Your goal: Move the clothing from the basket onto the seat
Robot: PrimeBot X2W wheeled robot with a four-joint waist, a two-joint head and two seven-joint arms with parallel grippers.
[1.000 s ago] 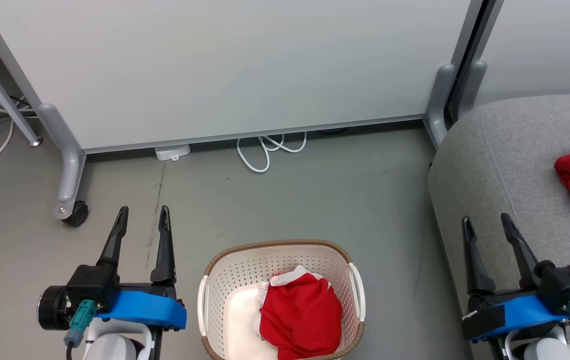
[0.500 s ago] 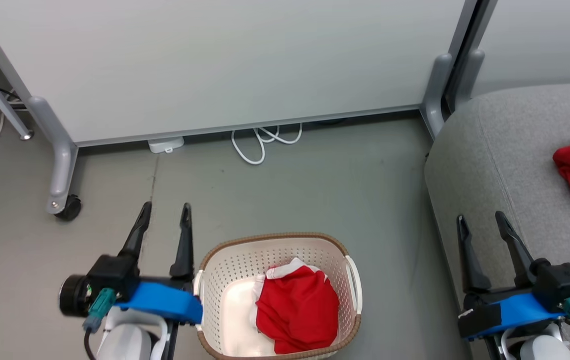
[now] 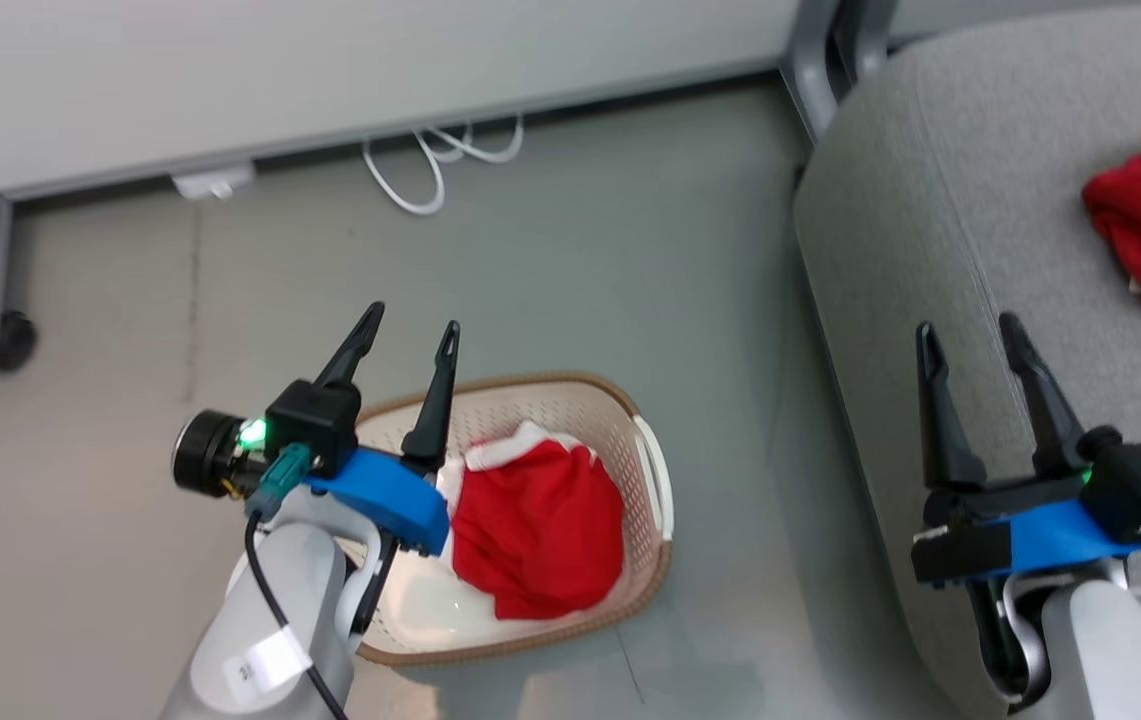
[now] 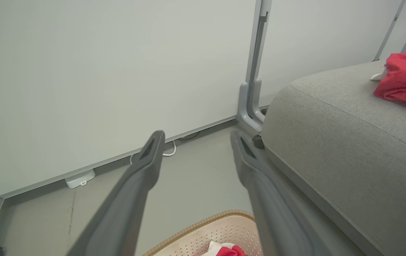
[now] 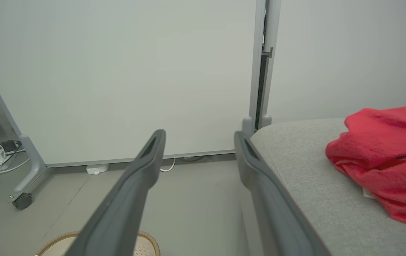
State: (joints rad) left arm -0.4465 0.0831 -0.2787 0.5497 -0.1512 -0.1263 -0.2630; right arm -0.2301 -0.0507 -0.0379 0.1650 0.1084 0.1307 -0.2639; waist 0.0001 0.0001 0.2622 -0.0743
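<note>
Red clothing [image 3: 535,525] lies bunched in the basket [image 3: 530,382], just right of the left end effector [image 3: 413,318], jaws spread and empty; best tip down and pinch a thick fold.

Light is bright, even and diffuse; I cannot pick out a single source. Shadows are soft: a faint dark band on the floor [image 3: 630,250] along the seat [image 3: 940,200]. White glare sits on the bare bottom of the basket [image 3: 430,605]. Head view is slightly smeared. In the wrist views, the near fingers of the left gripper [image 4: 197,133] and right gripper [image 5: 200,133] are out of focus. The clothing [image 5: 384,153] reads oversaturated and grainy.
</note>
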